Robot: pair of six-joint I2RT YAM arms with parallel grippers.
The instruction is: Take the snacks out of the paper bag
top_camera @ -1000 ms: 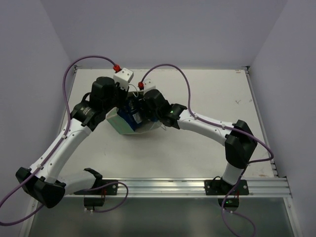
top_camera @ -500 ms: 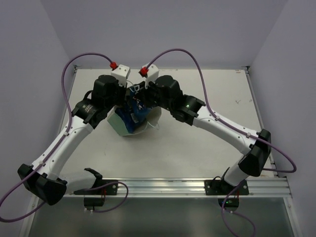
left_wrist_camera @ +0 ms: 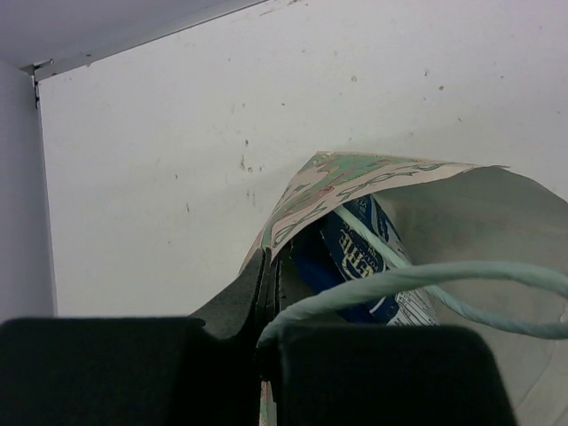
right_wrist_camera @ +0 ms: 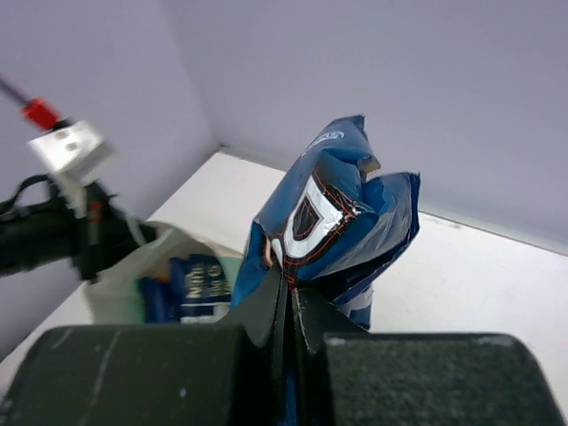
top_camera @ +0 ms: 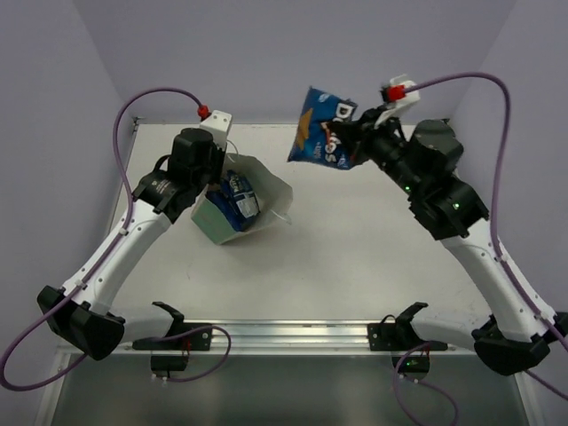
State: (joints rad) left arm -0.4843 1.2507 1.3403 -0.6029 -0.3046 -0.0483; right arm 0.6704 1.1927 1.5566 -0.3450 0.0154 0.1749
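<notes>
right gripper [top_camera: 353, 142] pinched fully shut on a crumpled corner of the doritos [top_camera: 323, 129]. packet hangs high over the far middle of the table [top_camera: 355, 266], well apart from the bag [top_camera: 266, 191]. left gripper [left_wrist_camera: 269, 293] clamped shut on the bag's rim, just beside a handle [left_wrist_camera: 417, 277], mouth held open toward the right. bag lies tilted at left-centre; blue packets [top_camera: 238, 197] show inside.

step in hand, as i judge it: carry the doritos off and set it down. the grip is on a thin edge, so go gently and lower until the packet touches the table before letting go. left should hold the rim steady so the mouth does not sag.

room: wide bare table right of the bag. far wall [top_camera: 266, 53] is close behind the packet, but the right edge [top_camera: 463, 204] is well away. place well apart from the mouth and leave the reach-in path free.
</notes>
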